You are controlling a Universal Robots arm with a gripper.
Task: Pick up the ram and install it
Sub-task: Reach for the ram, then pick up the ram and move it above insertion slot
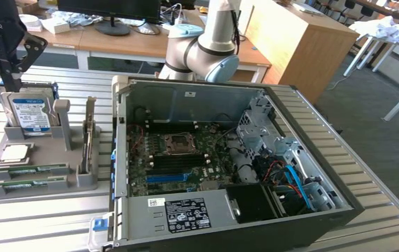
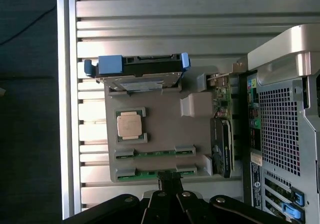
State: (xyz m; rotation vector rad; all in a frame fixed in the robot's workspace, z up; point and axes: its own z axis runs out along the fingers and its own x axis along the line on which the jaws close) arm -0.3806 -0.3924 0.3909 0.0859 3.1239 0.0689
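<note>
Single arm. Its gripper (image 1: 10, 79) hangs high over the grey parts holder (image 1: 49, 152), at about 10 o'clock in the exterior view. The fingers are pressed together with nothing between them. The wrist view shows the same: the dark tips meet and are empty.

The ram (image 1: 31, 184) is not picked up. It stands on its long edge in the outermost slot of the holder, on the side away from the hard drive (image 1: 31, 113). A second stick (image 1: 37, 169) lies parallel just beside it, and the square processor (image 1: 15, 153) sits one row further in.

Key relation, exterior view: the ram lies at roughly 6 o'clock from the gripper and well below it. Its long axis runs close to 9-to-3 o'clock, with the 3 o'clock end pointing at the computer case (image 1: 192, 102). In the wrist view the closed tips appear just over the middle of the ram (image 2: 155, 173), crossing its long axis. Judgement: the gripper is lined up over that stick rather than its neighbour, though how high it stands above the stick cannot be read.

The case stands open at 3 o'clock from the holder, with the motherboard (image 1: 178, 152) exposed. I cannot tell whether any of its memory slots is already filled.
</note>
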